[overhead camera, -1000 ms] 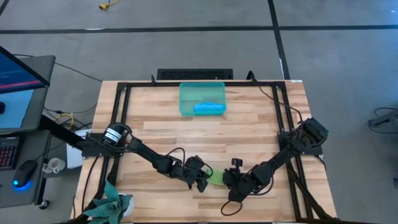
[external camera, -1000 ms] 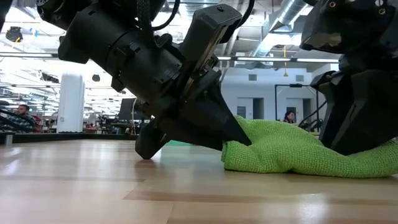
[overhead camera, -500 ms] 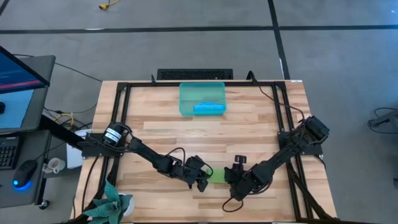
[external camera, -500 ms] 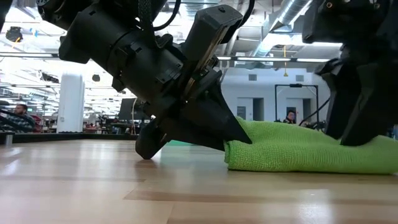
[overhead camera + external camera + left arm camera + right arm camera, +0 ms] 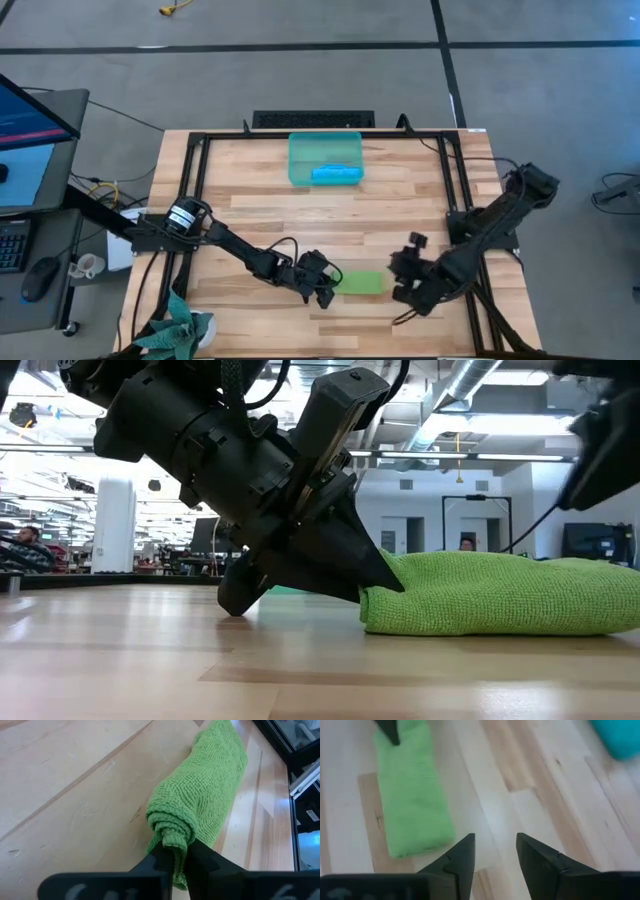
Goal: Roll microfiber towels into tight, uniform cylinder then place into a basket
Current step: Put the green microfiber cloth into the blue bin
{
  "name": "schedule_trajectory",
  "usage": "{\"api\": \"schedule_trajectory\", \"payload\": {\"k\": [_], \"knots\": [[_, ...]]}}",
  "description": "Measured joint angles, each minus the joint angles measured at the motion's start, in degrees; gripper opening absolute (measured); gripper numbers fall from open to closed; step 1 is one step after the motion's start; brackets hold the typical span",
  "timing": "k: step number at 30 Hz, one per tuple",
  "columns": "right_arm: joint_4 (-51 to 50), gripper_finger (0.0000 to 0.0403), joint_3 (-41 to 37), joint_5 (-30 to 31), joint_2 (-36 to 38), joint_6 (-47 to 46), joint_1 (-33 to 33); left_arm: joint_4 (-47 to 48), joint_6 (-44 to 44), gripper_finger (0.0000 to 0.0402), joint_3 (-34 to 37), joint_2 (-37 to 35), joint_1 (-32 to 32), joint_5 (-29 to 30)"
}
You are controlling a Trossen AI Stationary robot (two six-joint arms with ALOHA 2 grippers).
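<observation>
Left gripper (image 5: 328,290): pinching one end of the green towel (image 5: 361,283), rolled, near the table's (image 5: 260,215) front edge. Right gripper (image 5: 402,283): fingers spread, just clear of the roll. Basket (image 5: 325,158), back edge: blue towel (image 5: 335,174) inside. Remaining, by judgement: basketing the green roll.

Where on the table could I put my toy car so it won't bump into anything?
The wide bare wood between the basket at the back and the green towel at the front is free. The front is crowded: the left tool pinches the towel's end, and the right tool hangs open beside it.
</observation>
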State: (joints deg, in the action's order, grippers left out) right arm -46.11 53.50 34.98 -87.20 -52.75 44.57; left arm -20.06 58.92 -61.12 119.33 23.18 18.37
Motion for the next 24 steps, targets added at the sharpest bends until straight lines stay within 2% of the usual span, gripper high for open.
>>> {"api": "schedule_trajectory", "payload": {"k": [5, 10, 15, 20, 24], "knots": [[5.3, 0.0163, -11.57, 5.74, 7.78, -16.91, 6.38, 0.01, -0.13, 0.0013, 0.0, 0.0, 0.02, 0.0], [21.38, 0.0162, -22.16, 5.99, 11.77, -26.86, 9.87, 0.01, -0.15, 0.0013, 0.0, 0.0, 0.02, 0.0], [34.3, 0.0166, -25.73, 3.42, 12.2, -27.35, 9.24, 0.03, 0.04, 0.0014, 0.0, 0.0, 0.0, -0.02], [39.56, 0.0191, -25.71, -6.77, 12.2, -23.34, 6.41, 0.03, 0.24, 0.0014, 0.0, 0.0, -0.02, -0.02], [40.34, 0.0225, -25.69, -10.96, 12.2, -22.25, 3.12, 0.01, 0.37, 0.0014, 0.0, 0.0, -0.04, -0.02]]}}
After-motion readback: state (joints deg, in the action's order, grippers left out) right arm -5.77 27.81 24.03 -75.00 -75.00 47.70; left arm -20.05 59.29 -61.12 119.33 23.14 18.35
